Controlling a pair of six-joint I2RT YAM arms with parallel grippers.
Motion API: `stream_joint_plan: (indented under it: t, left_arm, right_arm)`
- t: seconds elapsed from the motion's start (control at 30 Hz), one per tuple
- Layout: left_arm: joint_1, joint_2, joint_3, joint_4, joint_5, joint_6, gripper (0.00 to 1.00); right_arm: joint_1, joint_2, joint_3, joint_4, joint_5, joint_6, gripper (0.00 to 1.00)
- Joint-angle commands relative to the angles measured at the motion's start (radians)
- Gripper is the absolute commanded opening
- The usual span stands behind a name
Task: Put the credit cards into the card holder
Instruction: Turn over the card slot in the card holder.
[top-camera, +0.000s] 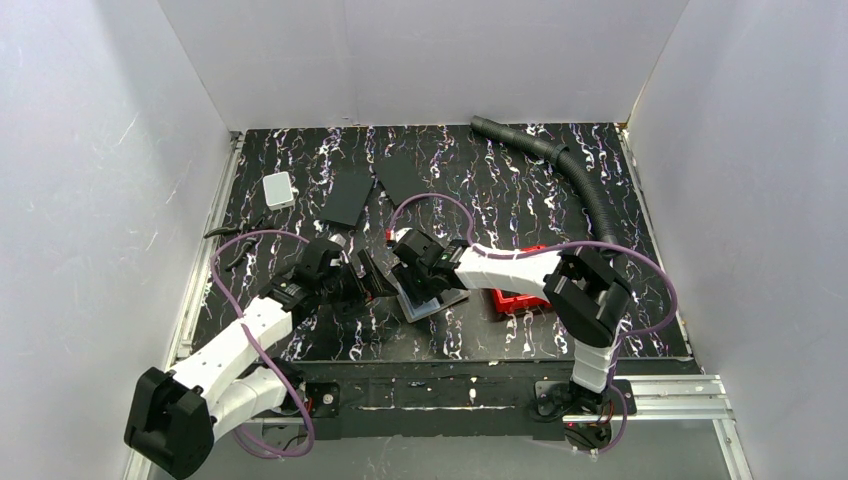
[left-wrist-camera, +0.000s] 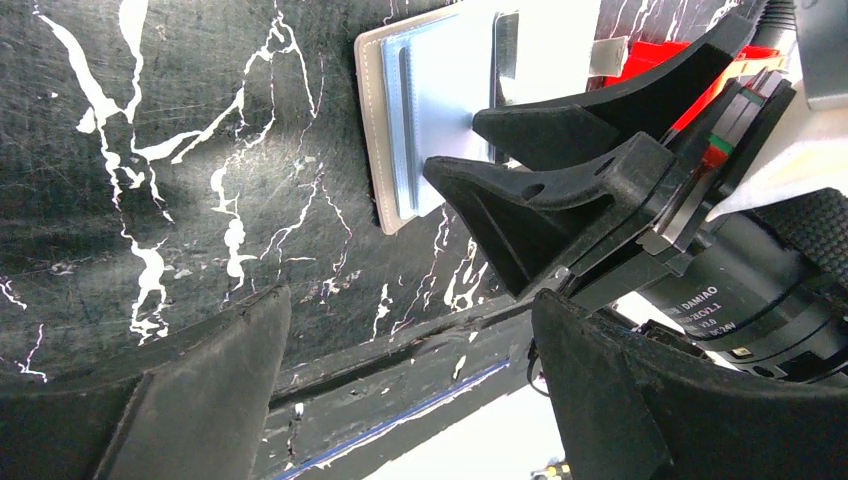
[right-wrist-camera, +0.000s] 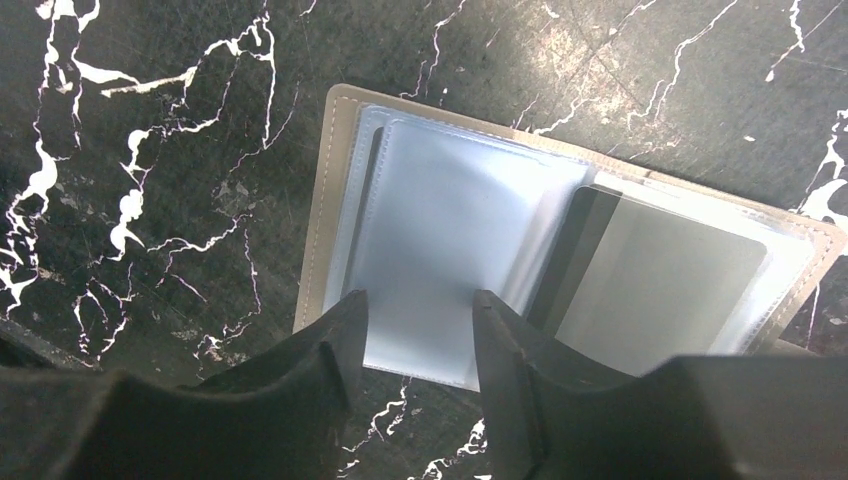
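The card holder (right-wrist-camera: 560, 270) lies open on the marbled table, taupe rim up and glossy clear pockets showing. It also shows in the top view (top-camera: 432, 303) and the left wrist view (left-wrist-camera: 420, 120). A dark strip (right-wrist-camera: 568, 250) sits between its two pocket pages; I cannot tell if it is a card. No loose credit card shows clearly. My right gripper (right-wrist-camera: 418, 305) is open, fingertips astride the near edge of the left pocket, holding nothing; it also shows in the top view (top-camera: 412, 280). My left gripper (left-wrist-camera: 410, 300) is wide open and empty, just left of the holder (top-camera: 368, 275).
Two matte black slabs (top-camera: 348, 197) (top-camera: 400, 178) lie at the back. A small white box (top-camera: 279, 189) sits back left. A red tray (top-camera: 520, 300) stands right of the holder under the right arm. A black ribbed hose (top-camera: 575, 175) runs along the back right.
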Motion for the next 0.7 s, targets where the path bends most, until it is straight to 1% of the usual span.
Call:
stream_joint_plan:
  t: [0.0,0.2,0.27,0.33,0.43,0.5,0.67]
  left_arm:
    - [0.005,0.01,0.015,0.017,0.022,-0.002,0.9]
    - [0.004,0.006,0.004,0.029,0.023,-0.017,0.91]
    - [0.004,0.002,0.001,0.031,0.024,-0.018,0.91]
    - [0.004,0.002,0.001,0.03,0.023,-0.019,0.91]
    - [0.005,0.005,0.002,0.03,0.024,-0.019,0.91]
    - [0.004,0.008,0.002,0.033,0.027,-0.017,0.91]
    - [0.005,0.014,0.0,0.04,0.032,-0.019,0.91]
  right_arm:
    - [0.004,0.022,0.001,0.033,0.026,0.004,0.5]
    - [0.02,0.04,-0.031,0.037,0.094,0.012,0.52]
    - [0.025,0.04,-0.039,0.038,0.12,0.01,0.49]
    - [0.028,0.05,-0.046,0.041,0.136,0.01,0.41]
    - [0.029,0.059,-0.05,0.041,0.14,0.011,0.26]
    - [0.029,0.055,-0.06,0.059,0.123,0.014,0.2]
    - [0.028,0.027,-0.061,0.079,0.097,0.027,0.02]
